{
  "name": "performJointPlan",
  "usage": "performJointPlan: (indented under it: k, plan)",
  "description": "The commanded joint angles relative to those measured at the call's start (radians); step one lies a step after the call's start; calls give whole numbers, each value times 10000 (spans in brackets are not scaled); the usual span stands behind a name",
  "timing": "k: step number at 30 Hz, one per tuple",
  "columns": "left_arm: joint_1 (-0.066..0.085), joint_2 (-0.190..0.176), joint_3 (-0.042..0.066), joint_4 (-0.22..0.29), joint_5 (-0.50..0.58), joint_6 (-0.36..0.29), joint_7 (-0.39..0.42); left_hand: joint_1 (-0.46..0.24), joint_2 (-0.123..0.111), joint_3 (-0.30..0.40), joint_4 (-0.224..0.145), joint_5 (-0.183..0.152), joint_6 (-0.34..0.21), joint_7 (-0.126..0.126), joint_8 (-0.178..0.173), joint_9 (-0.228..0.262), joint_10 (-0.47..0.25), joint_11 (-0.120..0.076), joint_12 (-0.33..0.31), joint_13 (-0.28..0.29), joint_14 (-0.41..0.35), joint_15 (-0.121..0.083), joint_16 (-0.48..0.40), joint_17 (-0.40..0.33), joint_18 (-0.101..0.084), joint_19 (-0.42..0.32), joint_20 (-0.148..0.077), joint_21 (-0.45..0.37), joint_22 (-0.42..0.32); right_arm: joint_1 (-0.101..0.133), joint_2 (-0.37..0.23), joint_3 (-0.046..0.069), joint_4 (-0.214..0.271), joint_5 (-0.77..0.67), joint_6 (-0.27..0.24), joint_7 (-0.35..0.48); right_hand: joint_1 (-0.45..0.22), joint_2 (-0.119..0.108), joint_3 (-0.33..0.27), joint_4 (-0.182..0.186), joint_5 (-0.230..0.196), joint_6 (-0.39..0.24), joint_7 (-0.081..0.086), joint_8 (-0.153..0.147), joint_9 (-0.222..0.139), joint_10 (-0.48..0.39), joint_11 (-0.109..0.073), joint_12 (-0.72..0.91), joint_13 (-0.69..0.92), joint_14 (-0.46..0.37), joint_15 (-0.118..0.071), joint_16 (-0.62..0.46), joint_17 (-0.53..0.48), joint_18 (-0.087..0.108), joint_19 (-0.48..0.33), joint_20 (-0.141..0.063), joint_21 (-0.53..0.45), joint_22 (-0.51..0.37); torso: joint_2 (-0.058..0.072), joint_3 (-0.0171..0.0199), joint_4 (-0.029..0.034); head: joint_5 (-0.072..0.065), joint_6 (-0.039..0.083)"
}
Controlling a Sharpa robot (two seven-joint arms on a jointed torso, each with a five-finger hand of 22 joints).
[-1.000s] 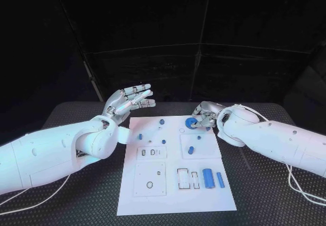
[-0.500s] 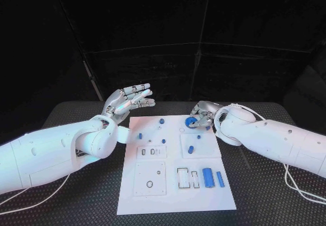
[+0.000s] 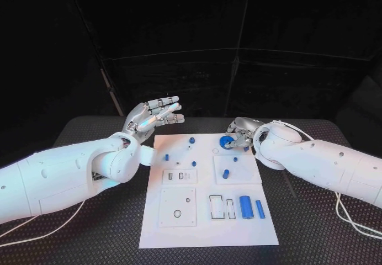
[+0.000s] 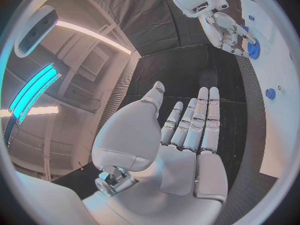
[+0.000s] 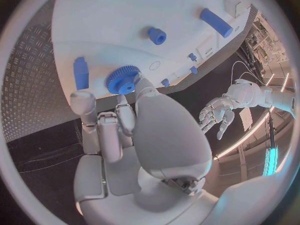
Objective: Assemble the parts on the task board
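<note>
The white task board (image 3: 208, 226) lies in the middle of the table. Near the board's far right corner sits a blue gear (image 3: 226, 142), and my right hand (image 3: 240, 131) curls over it, thumb and fingertips pinching its rim. The right wrist view shows the gear (image 5: 122, 80) flat against the board (image 5: 125, 20) with my thumb on its edge. My left hand (image 3: 156, 116) hangs raised off the board's far left corner, fingers straight and apart, holding nothing. It appears as a flat palm (image 4: 181, 135) in the left wrist view, which also catches the gear (image 4: 253, 49).
Small blue parts stand on the board's far half: a peg (image 3: 192, 140), two studs (image 3: 166, 157) (image 3: 194, 163) and a short piece (image 3: 225, 174). Two blue cylinders (image 3: 245, 206) (image 3: 259, 208) lie at the near right beside rectangular slots. Black ribbed table (image 3: 79, 243) surrounds the board.
The whole picture has shifted slightly. My right hand stays at the gear in the same spot on the board, and my left hand stays raised and spread.
</note>
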Motion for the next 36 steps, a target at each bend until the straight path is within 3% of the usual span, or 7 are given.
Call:
performJointPlan:
  k: [1,15,16,18,27,36]
  plan:
    - [12,6,9,-4,10,144,-7,-5,112,-3,-66,39,9,1072,-29,8,-4,23,-45,3,8,6,-41,-10,121,-38,-7,-36,-15,16,-27,6,38,-217,98,-5,-7,68,-4,-48,31,-21,13,10,-11,-32,18,-43,14,742,-21,45,1234,-152,50,-12,60,16,0,6,-6,2,-16]
    - [11,8,8,-36,10,160,-24,0,127,5,-70,39,12,1072,-34,8,-11,24,-50,1,7,7,-47,-12,121,-39,-7,-38,-19,11,-100,4,111,-363,59,5,183,181,105,-304,34,103,5,94,-12,-11,9,7,96,752,-25,67,1295,-158,55,-16,97,64,-4,4,-7,-7,-41]
    - [11,8,8,-37,10,160,-25,0,127,5,-70,39,12,1072,-34,8,-11,24,-50,1,7,7,-47,-12,121,-39,-7,-38,-19,9,-103,4,118,-428,29,8,275,281,230,-408,-287,206,-12,150,-7,6,0,30,135,753,-36,72,1308,-161,56,-24,111,79,-4,4,-7,-7,-41]
    - [11,8,8,-40,10,160,-26,0,127,5,-70,39,12,1072,-34,8,-11,24,-50,1,7,7,-47,-12,121,-39,-7,-38,-19,5,-104,3,128,-531,-24,14,329,339,344,-492,-489,329,-20,212,0,25,-17,56,176,753,-45,75,1316,-163,64,-33,130,106,0,4,-8,-14,-42]
    - [10,11,8,-47,10,160,-27,0,127,5,-70,39,12,1072,-34,8,-11,24,-50,1,7,7,-47,-12,121,-39,-7,-38,-19,-23,-54,3,158,-964,-372,103,330,507,804,-717,-539,1178,-229,625,71,237,-193,272,486,759,-182,86,1355,-169,85,-136,189,181,-1,0,-1,-36,-51]
    - [10,19,8,-49,10,171,-35,9,143,15,-78,40,14,1071,-39,7,-14,24,-54,0,9,7,-54,-14,121,-39,-7,-40,-23,-55,22,4,265,-1271,-689,177,120,484,955,-731,-571,1419,-323,676,38,397,-274,426,703,767,-255,96,1391,-180,111,-208,224,236,-5,-2,6,-95,-50]
